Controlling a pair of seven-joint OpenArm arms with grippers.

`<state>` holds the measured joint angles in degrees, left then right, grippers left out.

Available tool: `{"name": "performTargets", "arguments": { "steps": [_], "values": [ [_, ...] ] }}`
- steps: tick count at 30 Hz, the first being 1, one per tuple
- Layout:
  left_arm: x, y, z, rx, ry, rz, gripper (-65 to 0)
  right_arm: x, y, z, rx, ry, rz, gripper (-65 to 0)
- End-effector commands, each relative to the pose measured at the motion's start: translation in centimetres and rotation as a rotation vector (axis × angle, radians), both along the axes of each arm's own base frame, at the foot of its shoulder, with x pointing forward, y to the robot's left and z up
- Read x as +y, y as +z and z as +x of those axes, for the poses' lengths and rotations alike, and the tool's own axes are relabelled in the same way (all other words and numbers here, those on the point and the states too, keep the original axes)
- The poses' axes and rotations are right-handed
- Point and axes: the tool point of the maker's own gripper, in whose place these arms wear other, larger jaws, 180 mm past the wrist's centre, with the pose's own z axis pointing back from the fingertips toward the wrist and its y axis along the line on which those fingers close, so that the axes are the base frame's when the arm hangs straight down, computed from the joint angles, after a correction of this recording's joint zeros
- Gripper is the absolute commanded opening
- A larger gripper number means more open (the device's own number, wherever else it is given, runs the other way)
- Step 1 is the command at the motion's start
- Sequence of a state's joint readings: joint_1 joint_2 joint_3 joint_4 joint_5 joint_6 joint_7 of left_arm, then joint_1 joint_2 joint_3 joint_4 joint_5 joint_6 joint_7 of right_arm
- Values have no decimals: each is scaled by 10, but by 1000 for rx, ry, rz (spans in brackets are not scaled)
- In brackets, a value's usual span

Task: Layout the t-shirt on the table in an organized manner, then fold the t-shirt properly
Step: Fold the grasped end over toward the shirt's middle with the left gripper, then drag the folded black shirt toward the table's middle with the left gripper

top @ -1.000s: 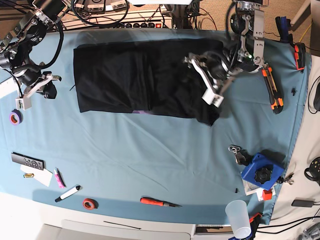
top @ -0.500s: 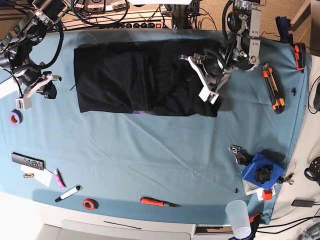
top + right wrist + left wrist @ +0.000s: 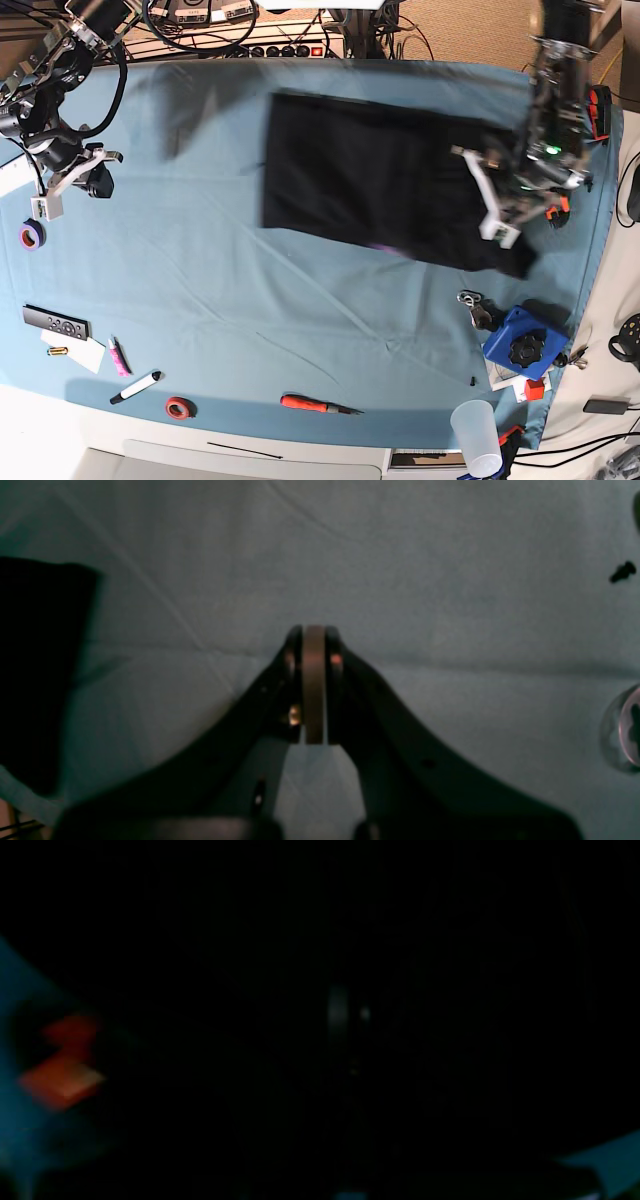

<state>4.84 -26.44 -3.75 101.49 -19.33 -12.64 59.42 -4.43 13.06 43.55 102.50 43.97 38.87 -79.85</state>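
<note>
The black t-shirt (image 3: 370, 170) lies as a folded oblong on the right half of the light blue table (image 3: 250, 300), its right end bunched under my left gripper (image 3: 497, 215). That gripper sits on the shirt's right end and appears shut on the fabric. The left wrist view is almost wholly dark with shirt (image 3: 320, 940). My right gripper (image 3: 60, 195) hovers at the table's far left, away from the shirt. In the right wrist view it (image 3: 314, 640) is shut and empty over bare cloth. A black patch (image 3: 40, 670) shows at that view's left edge; I cannot tell what it is.
A blue box (image 3: 520, 345), a metal clip (image 3: 478, 308) and a plastic cup (image 3: 477, 435) stand at the front right. A red screwdriver (image 3: 315, 404), red tape roll (image 3: 179, 407), marker (image 3: 135, 387) and remote (image 3: 55, 322) lie along the front. Purple tape (image 3: 30, 235) lies at the left.
My left gripper has swung to the right, and the whole shirt has slid right with it, off the table's left half. The right arm has not moved.
</note>
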Motion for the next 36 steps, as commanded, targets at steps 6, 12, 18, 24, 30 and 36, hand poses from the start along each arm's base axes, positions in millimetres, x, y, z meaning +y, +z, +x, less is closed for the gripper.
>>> {"name": "performTargets", "arguments": {
  "steps": [6,12,18,24,30,36],
  "values": [
    [17,34,12,-35,-64,-70,-650,-4,20,12,-87,1,-16,-642],
    [-25,61,1,-58,-234,-156,-650,-3,20,13,-97,0,-11,-642],
    [-56,92,-14,-170,-333,-171,-650,-3,20,13,-96,-1,-11,-642],
    [-84,109,-23,-250,-366,-238,-650,-2,20,13,-97,-1,-8,-642],
    [-91,110,-20,-275,-343,-261,-650,14,9,12,-96,-8,49,-642],
    [-80,92,-15,-251,-266,-119,-650,24,4,12,-96,-11,82,-642]
  ]
}}
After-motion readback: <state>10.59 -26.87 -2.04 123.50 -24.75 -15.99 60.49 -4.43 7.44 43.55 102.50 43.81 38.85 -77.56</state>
